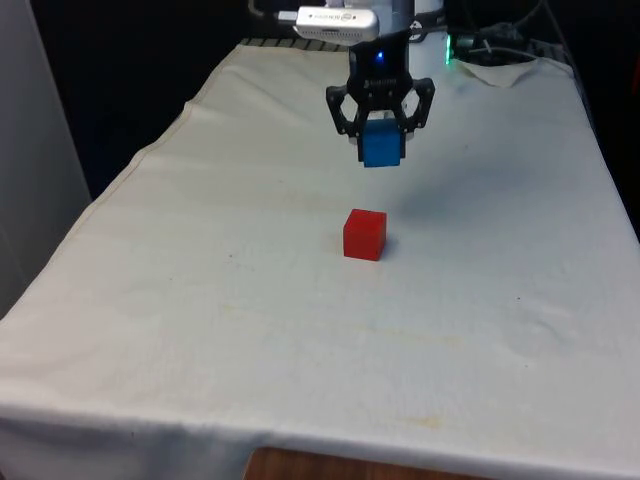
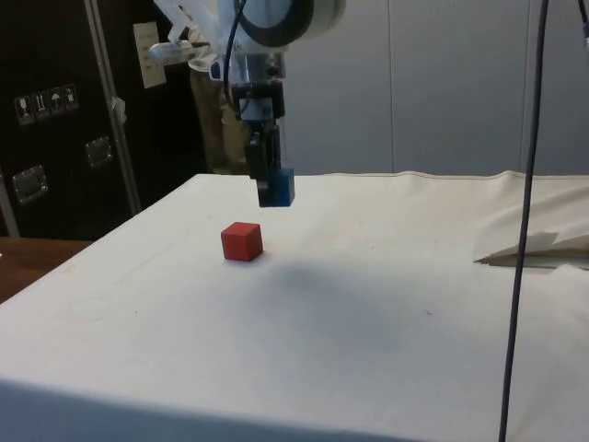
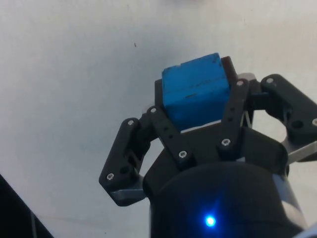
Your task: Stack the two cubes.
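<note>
Gripper (image 1: 381,135): clenched on the blue cube (image 1: 381,143), which is held clear above the table (image 1: 200,300).
Red cube (image 1: 365,234): set on the cloth near the table's middle, well apart from every edge.
Key relation: the red cube is judged to lie below the gripper and a little toward the table's near edge; exact offset is hard to tell.
Next move: the blue cube is to be brought over the red cube and lowered.
</note>
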Controlling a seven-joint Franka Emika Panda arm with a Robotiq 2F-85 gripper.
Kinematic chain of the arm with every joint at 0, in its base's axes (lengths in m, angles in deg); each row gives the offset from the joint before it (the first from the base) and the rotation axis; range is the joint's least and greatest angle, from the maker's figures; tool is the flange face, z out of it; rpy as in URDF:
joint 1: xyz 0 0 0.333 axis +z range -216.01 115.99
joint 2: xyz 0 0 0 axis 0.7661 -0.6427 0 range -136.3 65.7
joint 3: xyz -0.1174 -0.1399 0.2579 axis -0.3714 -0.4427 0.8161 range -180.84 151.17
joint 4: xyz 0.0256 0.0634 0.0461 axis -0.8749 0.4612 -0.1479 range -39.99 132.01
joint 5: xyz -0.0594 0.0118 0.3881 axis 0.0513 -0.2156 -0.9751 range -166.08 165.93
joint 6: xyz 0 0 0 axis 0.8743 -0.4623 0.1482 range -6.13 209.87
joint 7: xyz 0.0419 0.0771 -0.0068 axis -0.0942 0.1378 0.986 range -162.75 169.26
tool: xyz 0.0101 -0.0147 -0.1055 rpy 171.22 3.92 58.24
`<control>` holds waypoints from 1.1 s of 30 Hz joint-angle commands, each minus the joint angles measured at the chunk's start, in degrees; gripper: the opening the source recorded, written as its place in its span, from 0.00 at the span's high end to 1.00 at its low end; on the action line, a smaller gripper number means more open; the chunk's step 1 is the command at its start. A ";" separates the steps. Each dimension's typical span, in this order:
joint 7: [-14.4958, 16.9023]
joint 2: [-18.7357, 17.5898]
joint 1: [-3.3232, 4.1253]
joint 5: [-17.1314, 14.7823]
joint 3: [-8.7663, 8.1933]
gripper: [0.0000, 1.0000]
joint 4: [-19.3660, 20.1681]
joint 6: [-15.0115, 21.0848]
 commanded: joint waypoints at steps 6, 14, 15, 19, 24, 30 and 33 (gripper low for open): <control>-0.11 -0.06 0.06 0.00 0.00 0.98 -0.23 -0.06; 0.23 -2.86 -0.34 -0.52 -0.06 0.98 -3.50 -0.29; 0.29 -3.38 -0.34 -0.52 -0.11 0.98 -4.13 -0.34; 0.40 -5.84 -0.63 -0.80 -0.23 0.98 -6.99 -0.57; 0.63 -8.42 -0.97 -1.32 -0.23 0.98 -9.74 -0.52; 0.63 -11.52 -1.38 -1.66 -0.23 0.98 -12.89 -0.52; 0.46 -12.66 -1.43 -1.66 -0.40 0.98 -14.15 -0.63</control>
